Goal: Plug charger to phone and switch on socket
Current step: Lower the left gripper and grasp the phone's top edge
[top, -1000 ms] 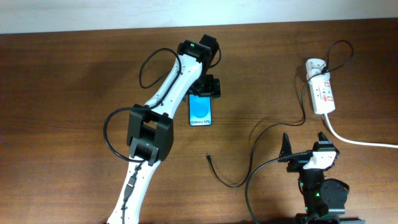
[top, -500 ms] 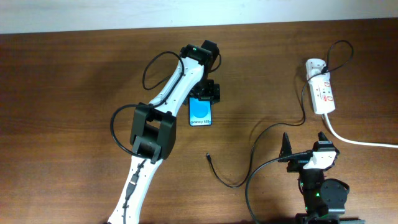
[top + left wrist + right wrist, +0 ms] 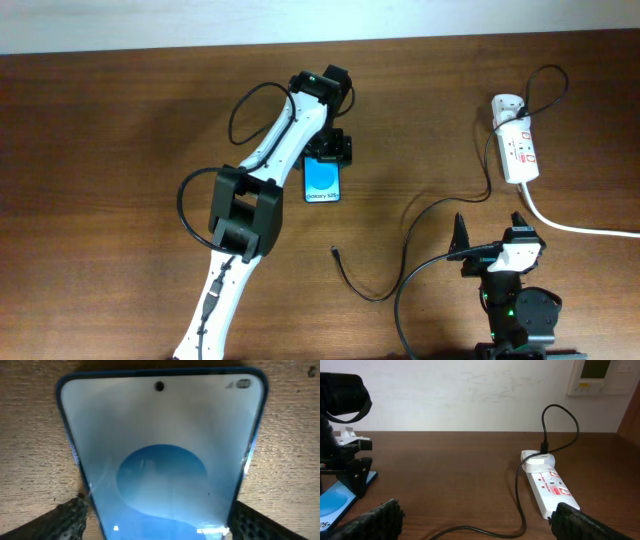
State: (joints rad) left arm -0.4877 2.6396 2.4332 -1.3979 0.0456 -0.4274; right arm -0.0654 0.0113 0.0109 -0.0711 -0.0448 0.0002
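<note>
Blue-screened black-edged smartphone [image 3: 323,181] flat on brown wooden tabletop [image 3: 120,150]. I see left fingers [image 3: 67,520] straddling its sides; clamped or not, can't tell. Over by me, right fingers [image 3: 380,517] spread, empty. Phone-steadying step, I judge; next, thin black charger cable tip [image 3: 334,251] needs pinching.

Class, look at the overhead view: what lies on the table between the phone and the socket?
Mostly bare table; only the thin black cable of the charger crosses that stretch, close beside the socket, as the overhead view shows.

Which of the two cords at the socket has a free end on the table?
The thin black charger: its plug tip lies loose below the phone. The thick white cord runs off-frame.
</note>
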